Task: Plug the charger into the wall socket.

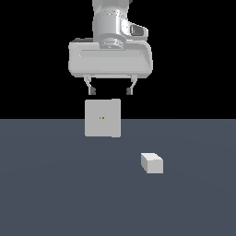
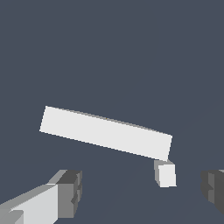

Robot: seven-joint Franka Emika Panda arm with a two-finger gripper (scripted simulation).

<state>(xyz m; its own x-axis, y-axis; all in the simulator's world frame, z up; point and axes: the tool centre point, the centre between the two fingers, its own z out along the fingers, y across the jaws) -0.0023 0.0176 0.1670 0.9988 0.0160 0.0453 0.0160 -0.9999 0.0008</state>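
Hanging open and empty, the tool (image 1: pixel 110 91) sits well above the charger (image 1: pixel 151 163).

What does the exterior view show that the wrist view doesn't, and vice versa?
Exterior only: the wall socket's front face with two tiny yellowish dots at its centre, the arm's white hand body, and the black backdrop above the grey floor.
Wrist only: the socket's top edge seen from above as a long white bar, and a close look at the fingertips.
Both: the socket, the charger lying free on the floor apart from the socket, and the gripper, open and empty, well above the floor.
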